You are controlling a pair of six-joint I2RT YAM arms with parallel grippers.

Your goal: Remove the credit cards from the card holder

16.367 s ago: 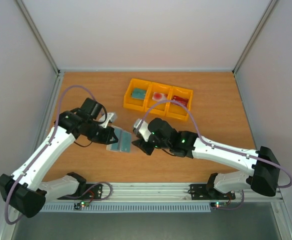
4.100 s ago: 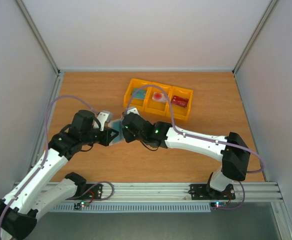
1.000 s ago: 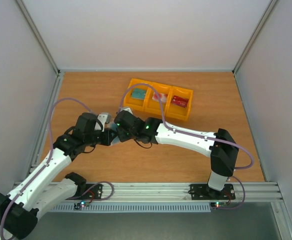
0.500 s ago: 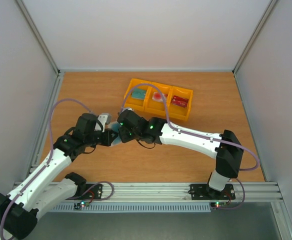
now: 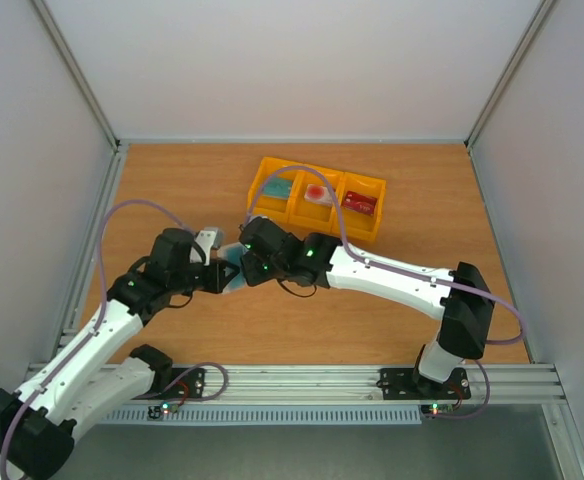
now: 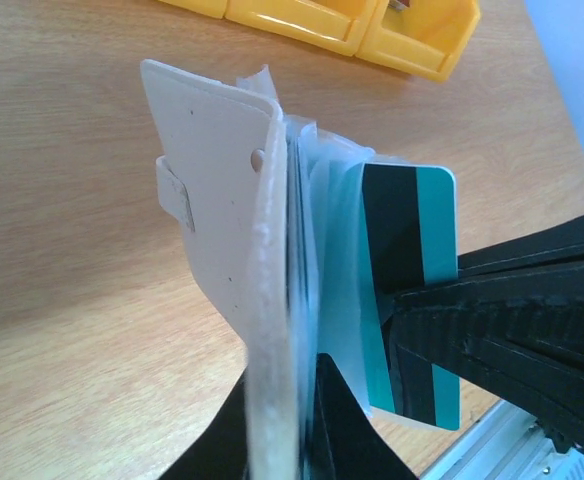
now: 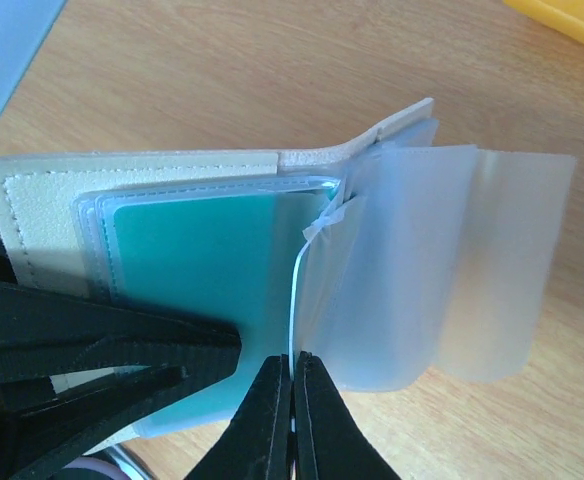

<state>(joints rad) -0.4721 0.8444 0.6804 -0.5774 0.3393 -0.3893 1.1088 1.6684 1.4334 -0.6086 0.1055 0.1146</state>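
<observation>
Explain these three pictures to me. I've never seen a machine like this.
These are two robot arms bolted to a wooden table. One picture looks down from above; the other two come from a small camera on each wrist. At the back stands a yellow tray with three compartments, each holding a card. Between the arms, the left gripper pinches a cream card holder, folded open. The right gripper is closed on a teal card with a black stripe that sticks partly out of the holder.
</observation>
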